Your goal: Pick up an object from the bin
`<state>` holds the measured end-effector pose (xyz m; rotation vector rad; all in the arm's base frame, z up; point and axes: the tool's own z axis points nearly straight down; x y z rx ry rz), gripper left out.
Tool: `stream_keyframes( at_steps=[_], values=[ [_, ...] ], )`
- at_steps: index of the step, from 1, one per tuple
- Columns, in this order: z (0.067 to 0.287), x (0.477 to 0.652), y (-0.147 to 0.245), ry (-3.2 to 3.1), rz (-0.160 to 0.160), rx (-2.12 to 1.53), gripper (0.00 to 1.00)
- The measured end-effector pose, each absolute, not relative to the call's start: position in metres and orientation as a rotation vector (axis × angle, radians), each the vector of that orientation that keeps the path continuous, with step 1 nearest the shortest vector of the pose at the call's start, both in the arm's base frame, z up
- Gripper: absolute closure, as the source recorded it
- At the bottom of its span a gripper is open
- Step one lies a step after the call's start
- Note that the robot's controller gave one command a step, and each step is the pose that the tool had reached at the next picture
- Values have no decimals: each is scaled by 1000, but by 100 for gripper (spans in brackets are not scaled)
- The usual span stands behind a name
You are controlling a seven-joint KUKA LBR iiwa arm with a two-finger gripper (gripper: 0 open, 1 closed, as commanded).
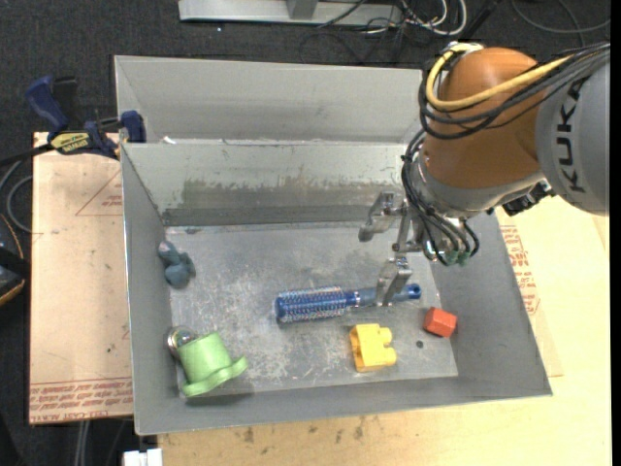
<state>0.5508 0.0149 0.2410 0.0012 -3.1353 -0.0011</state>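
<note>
We see the tool [384, 258] low over the right-centre floor of the bin [291, 178], fingers spread apart and holding nothing. Its lower finger meets the handle of the blue brush [315, 305], which lies near a yellow block [373, 347] and an orange cube [440, 322].

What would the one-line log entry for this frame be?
claw: open | over: handle end of blue brush, right of bin centre | nearby: yellow block, orange cube
</note>
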Motion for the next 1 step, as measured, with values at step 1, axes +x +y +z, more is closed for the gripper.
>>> stream_keyframes(
  at_steps=[1],
  values=[
    [75,571,20,-3130,-3,347,0]
  ],
)
